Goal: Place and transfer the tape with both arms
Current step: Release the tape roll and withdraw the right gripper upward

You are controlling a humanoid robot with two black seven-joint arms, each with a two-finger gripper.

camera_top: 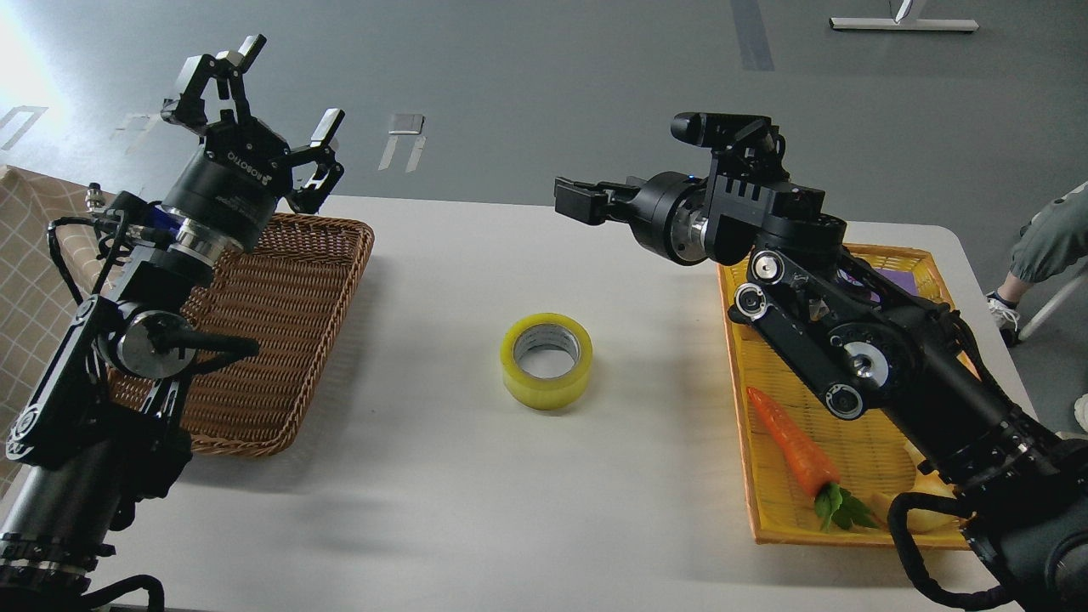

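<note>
Currently, stock of scene, head view:

1. Tape (546, 360): yellow translucent roll, grey-white core, lying flat w/ hole up, centre of frame on bare white table (442, 510). Nothing touches it. Sits between the 2 baskets, well apart from both.

2. Left gripper (255, 93): upper left of frame, raised above far edge of brown wicker basket (289, 340). Fingers spread wide, nothing between them. Well apart from tape.

3. Right gripper (568, 197): upper centre-right, pointing toward left of frame, level, above table. Seen side-on and dark; 2 fingers can't be told apart, so jaw state can't be judged. Nothing visibly held. Apart from tape, up and to its right.

4. Brown wicker basket: left of frame, shallow, no contents seen in visible part; partly hidden by left arm.

5. Yellow basket (748, 476): right of frame, partly hidden by right arm. Holds carrot (795, 450) w/ green top, plus pale yellowish item at lower right, too covered to name.

6. Misc: checked cloth (34, 263) far left edge; person's leg and shoe (1033, 255) at right edge, off table.

Progress, est.: tape lies mid-table, free of both arms, consistent w/ a halfway set-down spot for a handover. Which basket it belongs in can't be told. Left to do, likely: 1 arm descends, grips roll, carries it to a basket.
</note>
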